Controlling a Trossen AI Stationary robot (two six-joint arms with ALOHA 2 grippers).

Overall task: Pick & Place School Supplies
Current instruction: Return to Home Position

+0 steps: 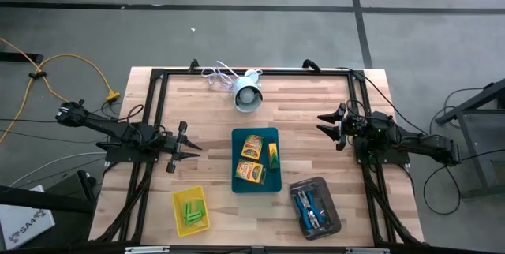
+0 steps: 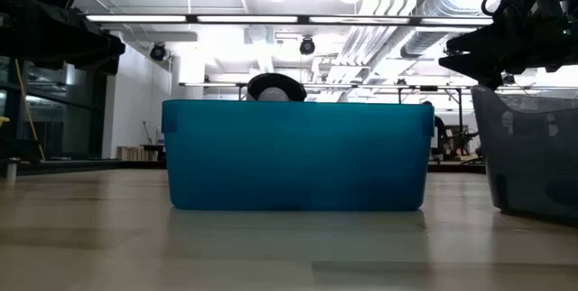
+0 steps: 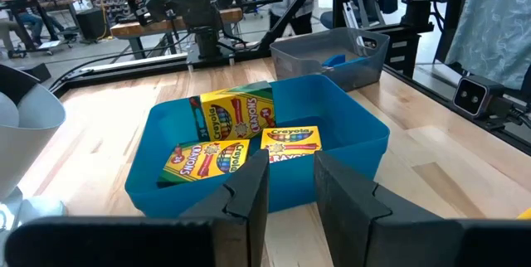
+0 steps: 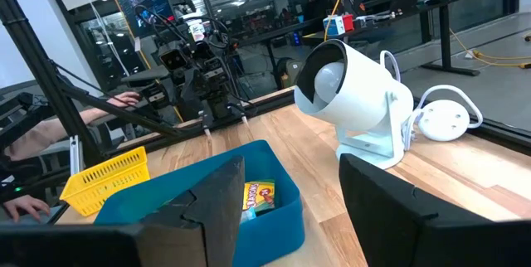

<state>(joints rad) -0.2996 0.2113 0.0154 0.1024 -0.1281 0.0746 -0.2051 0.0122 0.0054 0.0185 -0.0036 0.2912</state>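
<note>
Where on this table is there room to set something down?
Bare wood lies between the left gripper and the teal tray, and between the right gripper and the grey tray. Tight: gaps between teal tray, yellow bin, grey tray.

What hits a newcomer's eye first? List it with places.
The teal plastic tray at the table's centre holds yellow crayon boxes. Toward the high view's bottom edge sit a yellow mesh bin of green blocks on the left and a dark grey tray of blue-handled scissors on the right. The left end effector and right end effector hover empty at either side.
</note>
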